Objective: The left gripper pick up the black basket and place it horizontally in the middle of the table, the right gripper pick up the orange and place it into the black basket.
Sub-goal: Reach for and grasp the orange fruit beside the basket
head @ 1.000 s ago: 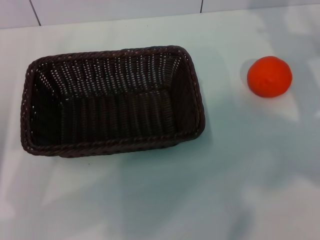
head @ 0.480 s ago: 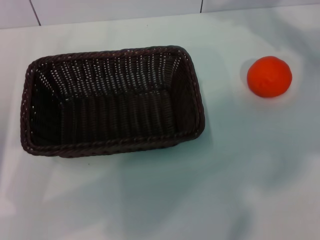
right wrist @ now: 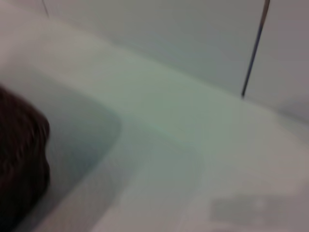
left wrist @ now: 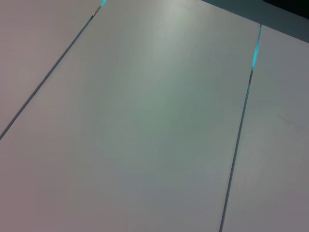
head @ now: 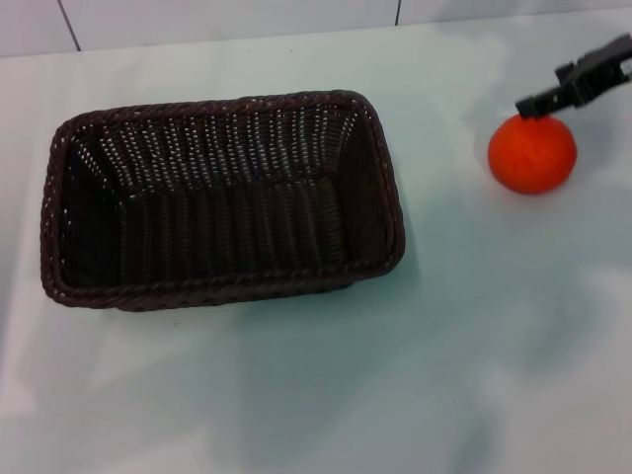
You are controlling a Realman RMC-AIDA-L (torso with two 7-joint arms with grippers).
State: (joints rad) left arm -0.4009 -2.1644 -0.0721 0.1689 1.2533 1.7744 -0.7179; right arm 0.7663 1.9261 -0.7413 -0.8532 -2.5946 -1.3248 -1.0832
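Note:
The black basket (head: 222, 197) stands empty on the table (head: 395, 375), its long side across the view, left of centre. The orange (head: 531, 151) lies on the table to the right of the basket, apart from it. A black part of my right gripper (head: 575, 85) reaches in from the right edge and hangs just above and behind the orange; only this tip shows. The right wrist view is blurred and shows the table (right wrist: 183, 145) and a dark corner of the basket (right wrist: 19, 159). My left gripper is out of view.
A white tiled wall (head: 227, 20) runs along the table's far edge. The left wrist view shows only pale panels with dark seams (left wrist: 239, 140).
The black tip of my right gripper has come into view from the right edge, over the orange. The basket and the orange have not moved.

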